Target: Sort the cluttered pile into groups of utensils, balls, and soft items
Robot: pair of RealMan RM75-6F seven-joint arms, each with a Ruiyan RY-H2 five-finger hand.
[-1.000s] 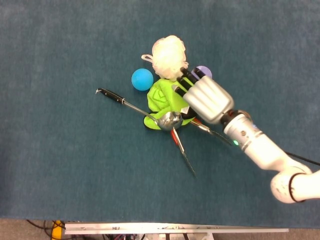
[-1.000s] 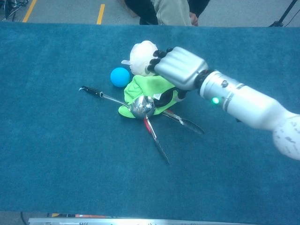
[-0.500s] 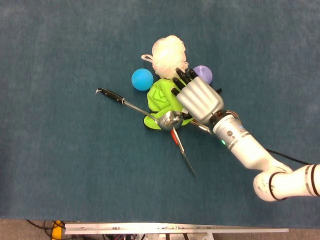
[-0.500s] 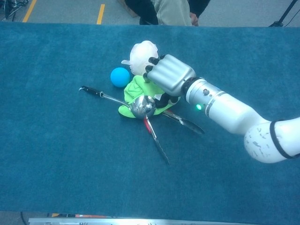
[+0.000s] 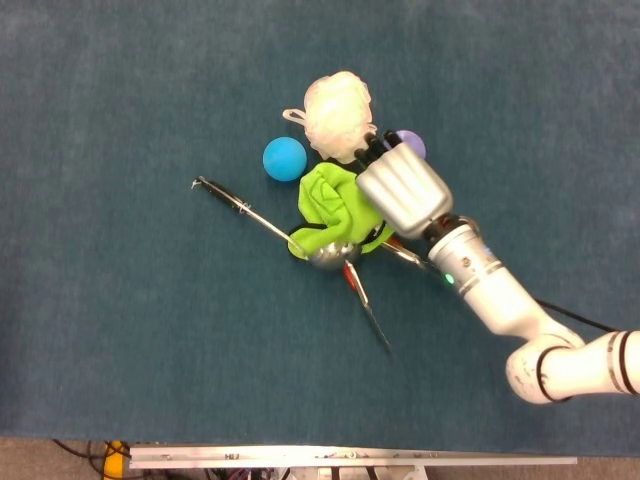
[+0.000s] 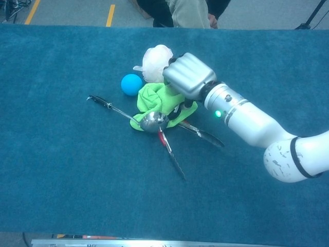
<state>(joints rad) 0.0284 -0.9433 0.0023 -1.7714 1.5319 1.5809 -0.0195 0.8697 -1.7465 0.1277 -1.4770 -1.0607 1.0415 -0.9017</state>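
Head view: the right hand [image 5: 402, 190] is seen knuckles-up, fingers curled down into the green cloth [image 5: 335, 208], which is gripped and bunched up on the hand's left. The white loofah [image 5: 340, 114] lies just beyond the fingertips; the purple ball [image 5: 410, 143] is partly hidden behind the hand's far edge. The blue ball [image 5: 284, 159] sits left of the cloth. The ladle [image 5: 262, 221] rests on the cloth, its bowl below-left of the hand. Thin utensils [image 5: 366, 305] w/ a red part lie below, toward the wrist.

Chest view: the right hand [image 6: 188, 76] is closed on the green cloth [image 6: 156, 101]; loofah [image 6: 155, 57] behind it, blue ball [image 6: 131, 84] left, ladle [image 6: 126, 113] in front. Left hand not shown in either view.
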